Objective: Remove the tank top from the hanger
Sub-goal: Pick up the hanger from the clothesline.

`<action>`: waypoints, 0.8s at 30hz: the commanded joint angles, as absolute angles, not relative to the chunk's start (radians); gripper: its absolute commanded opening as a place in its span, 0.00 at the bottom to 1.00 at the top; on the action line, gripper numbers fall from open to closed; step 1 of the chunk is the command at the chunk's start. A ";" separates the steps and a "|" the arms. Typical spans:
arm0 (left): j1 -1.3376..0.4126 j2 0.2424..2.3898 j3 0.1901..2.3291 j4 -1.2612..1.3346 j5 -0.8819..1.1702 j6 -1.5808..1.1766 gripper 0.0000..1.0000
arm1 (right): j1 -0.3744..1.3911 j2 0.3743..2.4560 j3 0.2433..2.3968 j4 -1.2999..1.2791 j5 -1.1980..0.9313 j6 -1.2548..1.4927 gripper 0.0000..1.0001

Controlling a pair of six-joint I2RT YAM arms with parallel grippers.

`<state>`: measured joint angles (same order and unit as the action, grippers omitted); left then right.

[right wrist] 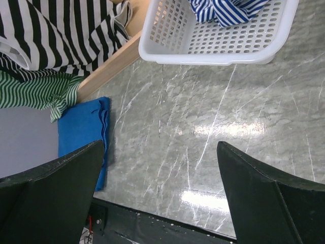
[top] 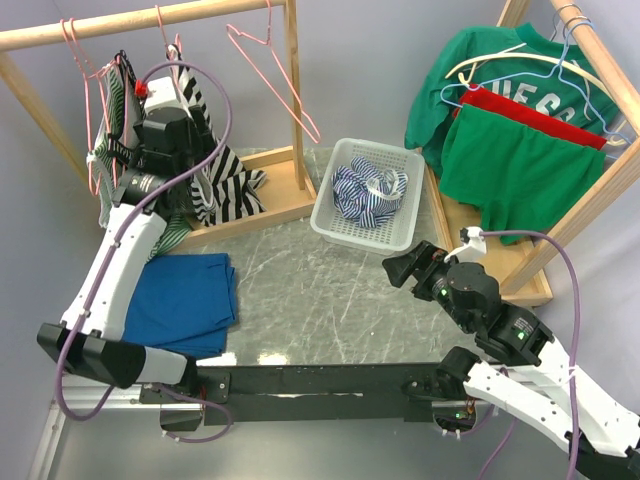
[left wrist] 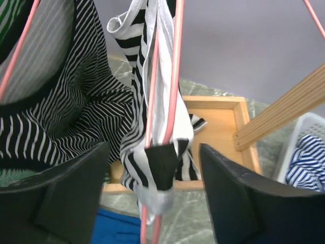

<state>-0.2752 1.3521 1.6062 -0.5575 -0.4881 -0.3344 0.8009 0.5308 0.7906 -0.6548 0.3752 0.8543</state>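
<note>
The black-and-white striped tank top [top: 225, 180] hangs from a pink wire hanger [top: 168, 50] on the left wooden rack. My left gripper [top: 165, 90] is raised up against it. In the left wrist view, the pink hanger [left wrist: 172, 76] and a bunched strap of the tank top [left wrist: 160, 157] hang between my left gripper's [left wrist: 155, 173] fingers [left wrist: 61, 188]. The jaws stand apart with a gap on each side of the strap. My right gripper [top: 400, 268] hovers open over the marble table, nothing between its fingers [right wrist: 264, 203].
A white basket [top: 345, 225] holds a blue striped garment. A folded blue cloth [top: 185, 300] lies at the table's left. An empty pink hanger [top: 270, 70] hangs on the same rail [top: 150, 20]. Green garments [top: 520, 170] hang on the right rack.
</note>
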 commanded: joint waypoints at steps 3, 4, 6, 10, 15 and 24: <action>-0.256 1.400 1.689 -0.546 -0.426 -0.304 0.54 | 0.804 0.548 0.788 -0.621 0.383 0.842 1.00; -0.256 1.404 1.695 -0.551 -0.423 -0.304 0.46 | 0.804 0.549 0.787 -0.618 0.383 0.842 1.00; -0.256 1.402 1.694 -0.548 -0.414 -0.304 0.29 | 0.804 0.551 0.787 -0.618 0.385 0.844 1.00; -0.256 1.394 1.695 -0.543 -0.403 -0.293 0.01 | 0.805 0.558 0.785 -0.617 0.382 0.842 1.00; -0.258 1.388 1.701 -0.531 -0.410 -0.269 0.01 | 0.804 0.571 0.790 -0.615 0.377 0.839 1.00; -0.256 1.336 1.732 -0.456 -0.390 -0.215 0.01 | 0.804 0.578 0.787 -0.603 0.362 0.841 1.00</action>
